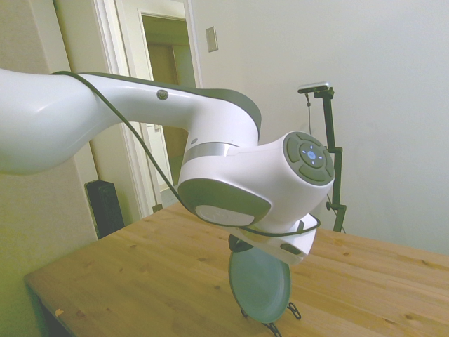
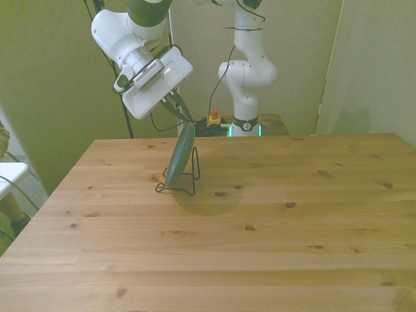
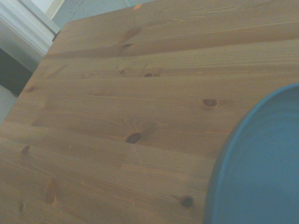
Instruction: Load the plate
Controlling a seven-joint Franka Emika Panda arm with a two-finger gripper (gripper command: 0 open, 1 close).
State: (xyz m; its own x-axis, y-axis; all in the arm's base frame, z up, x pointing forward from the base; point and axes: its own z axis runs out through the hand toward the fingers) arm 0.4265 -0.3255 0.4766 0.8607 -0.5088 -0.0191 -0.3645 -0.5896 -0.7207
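table (image 2: 273, 221): bare pine top under the claw, wood grain fills most of my wrist view.
arm (image 1: 140, 126): reaches over from the side, wrist tilted, blocks part of the side view.
plate (image 2: 179, 156): directly below the claw, on edge, tilted, top rim right at the fingertips. Lower edge sits in the stand. Teal, matte, low rim. Also in the side view (image 1: 259, 281) and close up at the wrist (image 3: 261, 168).
stand (image 2: 184, 183): thin black wire, on the table under the plate and claw.
claw (image 2: 182, 114): narrow, fingers pinched on the plate's top rim as far as I can read it from the front; side view hides the fingers.
handling: I'd judge it stiff, probably ceramic, so chips if dropped or knocked on the wire. Matte face should give fair grip. Rim pinch at top is the only good hold while it stands on edge.
step: looks like seating in the stand, release not yet done.
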